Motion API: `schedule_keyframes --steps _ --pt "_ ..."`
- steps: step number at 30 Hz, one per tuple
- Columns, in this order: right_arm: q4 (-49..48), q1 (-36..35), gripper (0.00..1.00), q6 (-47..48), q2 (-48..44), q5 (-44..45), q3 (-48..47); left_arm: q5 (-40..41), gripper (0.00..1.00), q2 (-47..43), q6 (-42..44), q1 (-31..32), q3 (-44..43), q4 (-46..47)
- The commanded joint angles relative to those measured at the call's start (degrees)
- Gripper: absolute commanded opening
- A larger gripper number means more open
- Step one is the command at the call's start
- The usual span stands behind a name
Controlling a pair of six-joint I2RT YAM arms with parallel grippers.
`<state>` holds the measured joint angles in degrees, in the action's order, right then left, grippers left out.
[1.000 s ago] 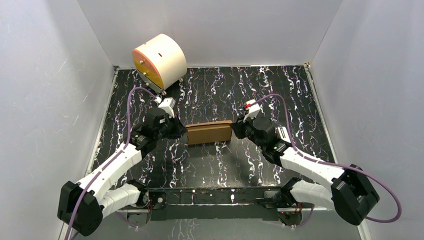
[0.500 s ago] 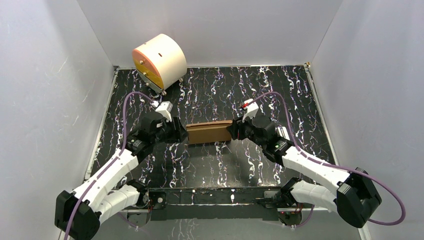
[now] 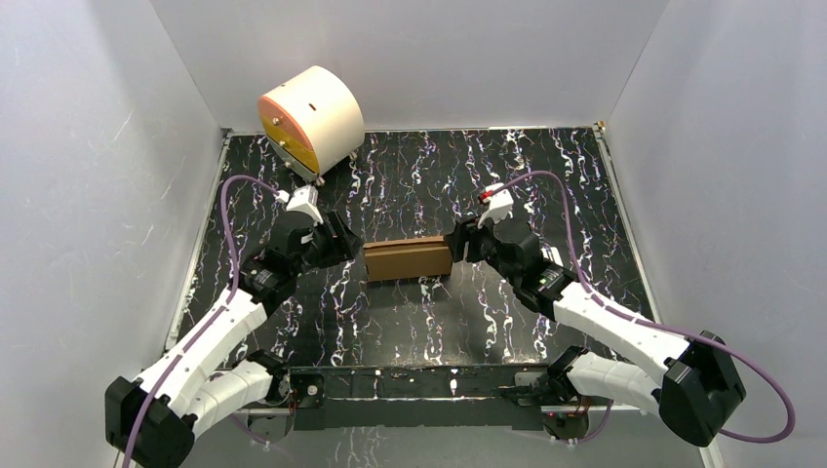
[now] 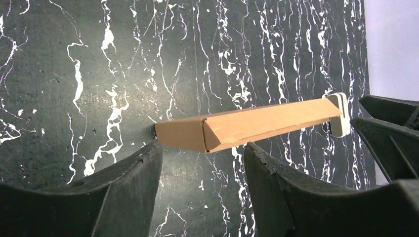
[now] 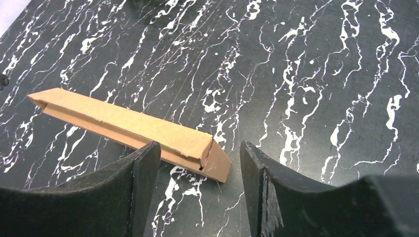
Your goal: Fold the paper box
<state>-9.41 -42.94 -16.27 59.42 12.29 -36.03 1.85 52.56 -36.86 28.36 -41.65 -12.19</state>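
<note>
— From above, where is the paper box (image 3: 408, 259)?
— In the middle of the black marbled table (image 3: 546, 175). It stands upright, folded into a long narrow shape that runs left to right. The left gripper (image 3: 347, 244) is just beside its left end and the right gripper (image 3: 456, 244) just beside its right end. A cream cylinder (image 3: 310, 119) with an orange face sits at the far left corner, well apart from them.

— And the left wrist view?
— The two black fingers (image 4: 128, 190) stand well apart. The near end of the box (image 4: 247, 122) lies just past their tips and is narrower than the gap, so nothing is clamped. A small white bar (image 4: 339, 114) shows at the box's far end.

— The right wrist?
— Its fingers (image 5: 264, 187) are spread wide too. The box end (image 5: 212, 160) sits between the tips, with bare table between it and one finger. The other finger overlaps the box's edge, and I cannot tell whether it touches. There is no grip here either.

— Anything inside the box?
— Its flaps are closed as far as they show, so the inside is hidden.
</note>
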Motion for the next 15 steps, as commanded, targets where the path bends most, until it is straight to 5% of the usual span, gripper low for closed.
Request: schedule_keyframes --steps 1,15 --pt "-2.3 -0.2 0.66 -1.9 1.3 4.7 -3.1 4.1 0.57 1.6 -3.6 0.2 -0.9 3.1" --pt "-5.0 -0.2 0.53 -4.3 5.2 2.6 2.0 -0.8 0.33 7.7 -3.6 0.0 3.6 7.6"
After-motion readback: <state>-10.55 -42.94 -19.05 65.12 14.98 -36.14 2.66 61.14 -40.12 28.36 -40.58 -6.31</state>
